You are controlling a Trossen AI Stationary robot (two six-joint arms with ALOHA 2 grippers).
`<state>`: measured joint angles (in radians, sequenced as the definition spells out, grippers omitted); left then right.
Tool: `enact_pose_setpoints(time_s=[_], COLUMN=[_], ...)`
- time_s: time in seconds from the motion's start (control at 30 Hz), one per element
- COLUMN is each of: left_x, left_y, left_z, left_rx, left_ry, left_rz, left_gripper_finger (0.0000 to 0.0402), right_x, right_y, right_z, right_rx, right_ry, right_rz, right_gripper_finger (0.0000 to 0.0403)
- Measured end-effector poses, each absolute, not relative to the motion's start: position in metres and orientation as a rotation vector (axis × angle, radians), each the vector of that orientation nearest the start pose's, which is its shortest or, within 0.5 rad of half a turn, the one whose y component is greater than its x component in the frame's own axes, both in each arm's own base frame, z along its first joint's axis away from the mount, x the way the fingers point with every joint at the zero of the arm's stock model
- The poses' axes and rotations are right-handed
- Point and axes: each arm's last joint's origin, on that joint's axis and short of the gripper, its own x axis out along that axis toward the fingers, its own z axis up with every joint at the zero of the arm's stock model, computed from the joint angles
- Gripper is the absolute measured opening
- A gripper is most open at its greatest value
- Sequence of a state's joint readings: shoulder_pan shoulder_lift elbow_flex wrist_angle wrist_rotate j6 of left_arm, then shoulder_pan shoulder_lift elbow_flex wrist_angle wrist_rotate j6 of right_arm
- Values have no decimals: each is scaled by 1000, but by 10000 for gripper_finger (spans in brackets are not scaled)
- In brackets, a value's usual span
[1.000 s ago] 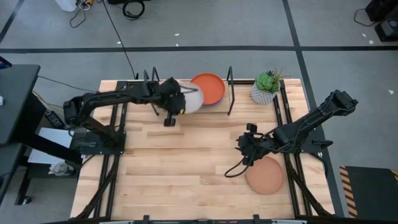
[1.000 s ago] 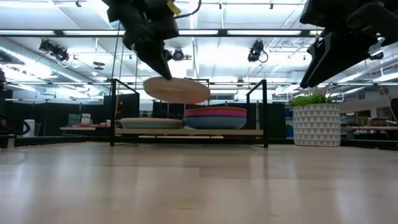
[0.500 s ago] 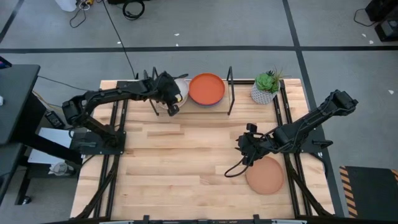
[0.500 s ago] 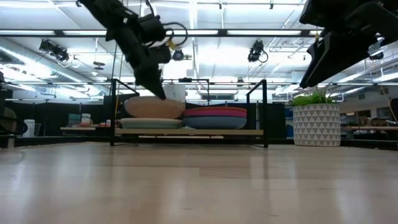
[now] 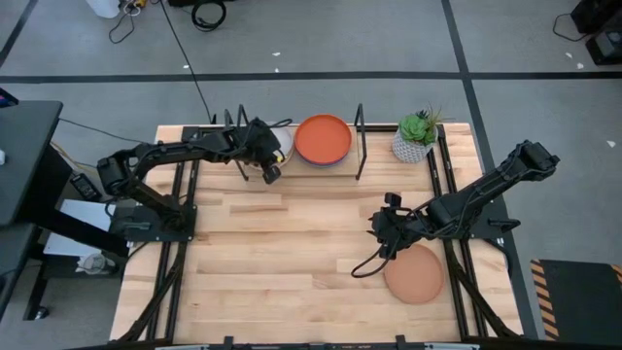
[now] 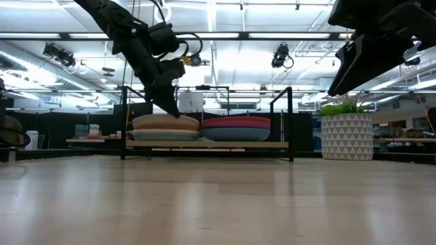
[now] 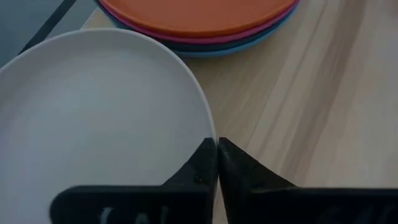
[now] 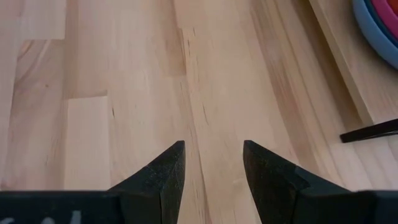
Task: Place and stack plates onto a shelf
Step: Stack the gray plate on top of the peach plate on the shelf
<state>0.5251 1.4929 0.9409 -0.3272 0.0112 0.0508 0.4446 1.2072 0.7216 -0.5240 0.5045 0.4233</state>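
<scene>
My left gripper (image 7: 216, 163) is over the shelf's (image 6: 208, 144) left half, shut on a cream plate (image 7: 99, 118). That plate (image 6: 165, 121) lies level on a pale plate (image 6: 165, 135) on the shelf board. Beside it sits a stack with an orange plate (image 5: 323, 139) on top, then pink and blue ones (image 6: 236, 128). A tan-brown plate (image 5: 415, 274) lies flat on the table near the right edge. My right gripper (image 8: 213, 168) hangs open above bare table just left of that plate, touching nothing. My left gripper pinches the cream plate's rim (image 7: 210, 127) between its two fingers, one finger over the inside of the rim and one outside. The fingers come slanting down from above (image 6: 170, 109). The plate sits level, its underside on the pale plate below.
A potted plant (image 5: 415, 136) in a white patterned pot stands at the far right corner, right of the shelf's black uprights (image 5: 361, 141). Bare tabletop (image 5: 292, 253) stretches across the middle and near left. The right arm (image 5: 466, 204) reaches in from the right.
My left gripper has moved toward the table's left and far edge and down, still shut on the cream plate. The plate, held in the air in front of the orange stack a second ago, now lies level on the pale plate on the shelf's left half.
</scene>
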Motion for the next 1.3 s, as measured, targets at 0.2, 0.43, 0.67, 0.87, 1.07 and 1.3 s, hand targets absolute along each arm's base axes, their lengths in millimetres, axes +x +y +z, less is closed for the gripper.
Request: enact_pose_setpoints(time_s=[0.2, 0.43, 0.67, 0.87, 1.07, 1.3], left_x=[263, 272, 283, 277, 269, 264], left_y=[146, 129, 101, 98, 109, 133], left_z=[221, 239, 230, 220, 214, 204], left_rx=[-157, -68, -2, 82, 124, 142], left_ry=[908, 972, 968, 1078, 1127, 1180], left_rz=[422, 321, 245, 332, 434, 545], left_gripper_finger=[93, 174, 162, 145, 144, 144], right_x=[205, 212, 210, 201, 198, 196], right_y=[83, 94, 111, 123, 128, 130], right_z=[209, 193, 174, 171, 172, 172], right_rx=[-23, 97, 150, 196, 211, 269], right_ry=[880, 971, 1114, 1163, 1143, 1155], right_rz=[-208, -153, -59, -55, -84, -105], right_gripper_finger=[169, 169, 168, 162, 151, 142])
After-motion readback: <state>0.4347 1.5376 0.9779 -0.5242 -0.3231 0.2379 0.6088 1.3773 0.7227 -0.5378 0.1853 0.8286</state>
